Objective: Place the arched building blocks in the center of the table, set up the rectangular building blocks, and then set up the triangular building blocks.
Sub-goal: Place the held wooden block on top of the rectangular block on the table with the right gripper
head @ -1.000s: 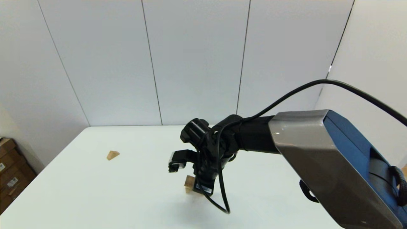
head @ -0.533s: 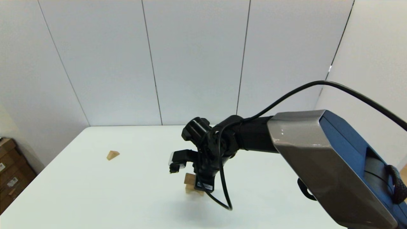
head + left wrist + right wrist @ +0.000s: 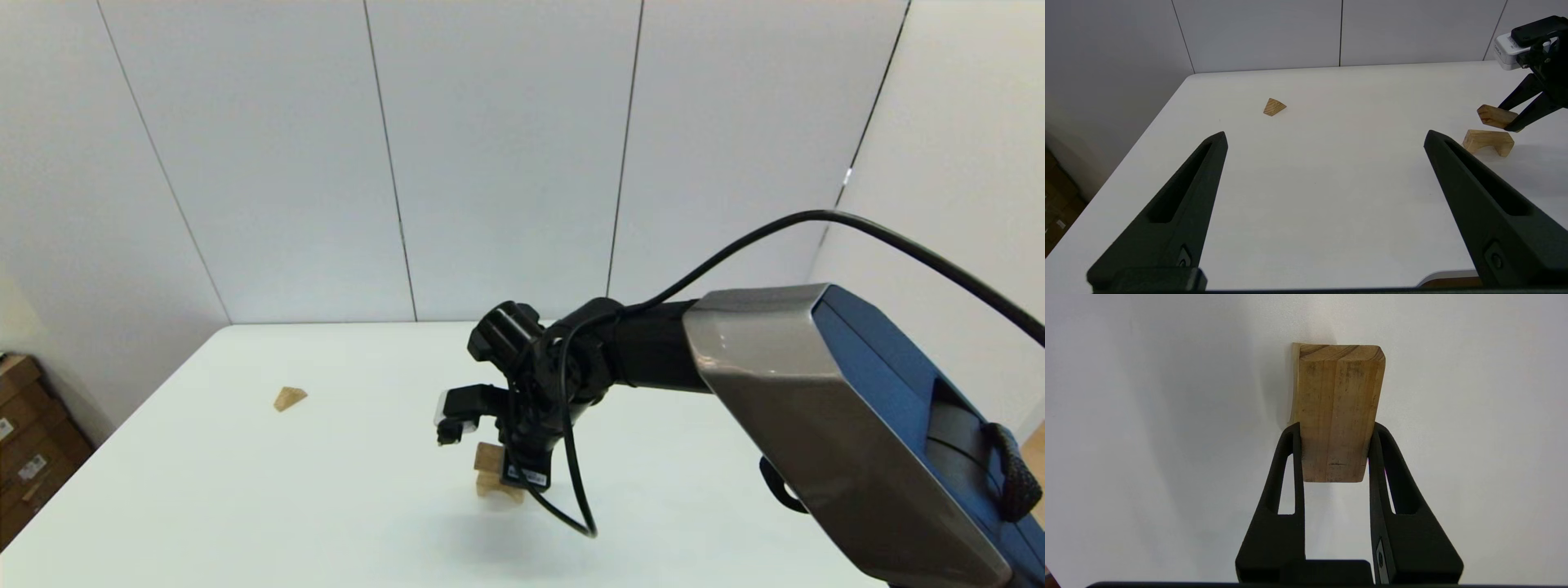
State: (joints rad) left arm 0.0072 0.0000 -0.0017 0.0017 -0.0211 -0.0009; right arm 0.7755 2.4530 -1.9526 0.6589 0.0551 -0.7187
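We hold the rectangular block (image 3: pixel 1338 412) in the right gripper (image 3: pixel 1334 457), jaws clamped on its sides, just above the arched block (image 3: pixel 1488 141) at counter (image 3: pixel 245 490) centre. Left gripper (image 3: pixel 1327 196) jaws wide, parked near-left.

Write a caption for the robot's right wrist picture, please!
Right end effector holds the rectangular block above the arched block.

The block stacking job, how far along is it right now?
Done: the arched block stands mid-table. In hand: the right gripper holds the rectangular block just above the arch, not yet released. Left: the triangular block lies untouched, far off; the left gripper waits open.
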